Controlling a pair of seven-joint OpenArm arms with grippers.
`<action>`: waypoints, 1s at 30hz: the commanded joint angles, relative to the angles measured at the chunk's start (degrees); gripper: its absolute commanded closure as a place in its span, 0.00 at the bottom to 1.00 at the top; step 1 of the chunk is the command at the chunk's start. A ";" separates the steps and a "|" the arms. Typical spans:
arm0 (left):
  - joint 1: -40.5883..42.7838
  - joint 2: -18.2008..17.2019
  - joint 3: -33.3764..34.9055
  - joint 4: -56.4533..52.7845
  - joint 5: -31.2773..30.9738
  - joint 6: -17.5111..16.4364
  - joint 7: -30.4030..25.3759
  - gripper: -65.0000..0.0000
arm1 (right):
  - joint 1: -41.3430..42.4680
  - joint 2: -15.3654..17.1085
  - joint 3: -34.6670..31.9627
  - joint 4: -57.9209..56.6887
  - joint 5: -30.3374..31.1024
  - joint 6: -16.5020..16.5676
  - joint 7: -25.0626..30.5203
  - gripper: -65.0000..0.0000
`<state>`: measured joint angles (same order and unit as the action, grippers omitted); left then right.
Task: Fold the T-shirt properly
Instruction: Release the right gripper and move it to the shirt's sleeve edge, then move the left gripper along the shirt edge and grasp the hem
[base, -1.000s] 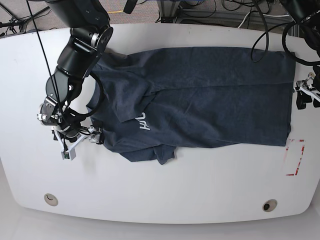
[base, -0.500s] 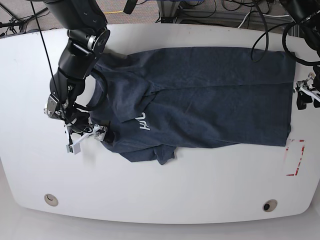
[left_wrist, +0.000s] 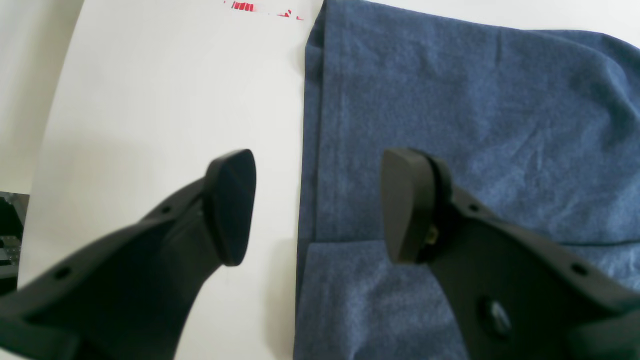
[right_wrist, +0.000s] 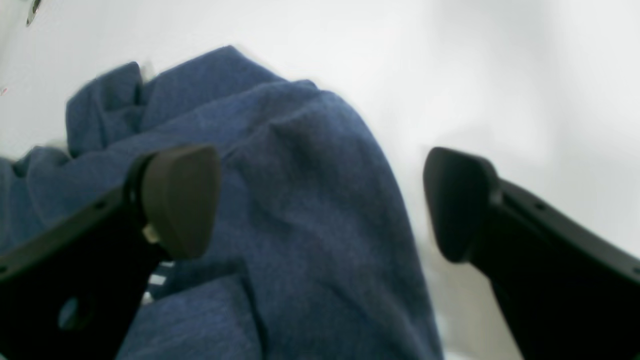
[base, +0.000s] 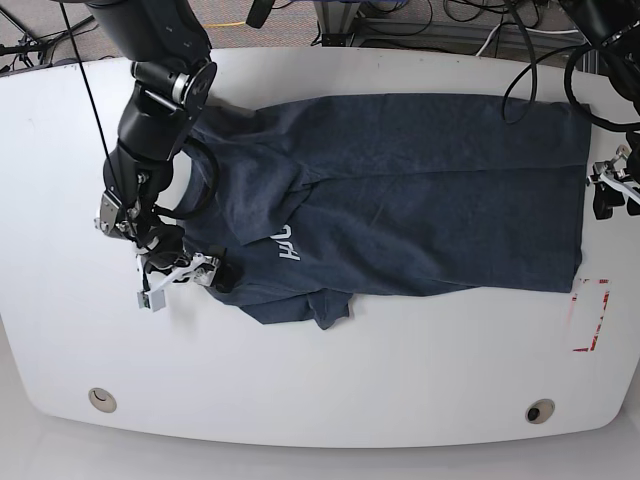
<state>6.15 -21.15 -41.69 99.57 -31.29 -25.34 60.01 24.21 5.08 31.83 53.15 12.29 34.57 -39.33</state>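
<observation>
The dark navy T-shirt lies spread across the white table, with white letters near its lower left and a sleeve bunched at the bottom edge. My right gripper is at the shirt's lower-left edge. In the right wrist view the right gripper is open, one finger over the T-shirt and the other over bare table. My left gripper hangs by the shirt's right hem. Seen from the left wrist, the left gripper is open and straddles the T-shirt's hem edge, holding nothing.
A red-marked rectangle is on the table at the right, below the left gripper; the red marks also show in the left wrist view. Two round holes sit near the front edge. Cables lie behind the table.
The right gripper has moved rightward to the shirt's lower-left edge, still open. The left arm and the shirt have not visibly moved.
</observation>
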 joint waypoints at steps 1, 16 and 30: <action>-0.57 -1.05 -0.37 0.87 -0.58 -0.02 -1.41 0.43 | 0.28 -0.47 -1.81 -0.09 -1.61 -0.59 -3.79 0.04; -8.92 -1.23 -0.37 -9.59 -0.40 0.24 -1.68 0.43 | 0.19 -1.79 -2.60 -0.09 -1.61 -0.59 -3.97 0.47; -21.67 -1.14 4.29 -32.36 9.27 0.24 -13.55 0.40 | 0.28 -1.61 -2.60 -0.09 -2.05 -0.59 -3.97 1.00</action>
<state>-14.00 -20.71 -37.26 68.90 -21.50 -24.99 48.53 23.70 3.03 29.52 52.75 11.68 34.52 -41.78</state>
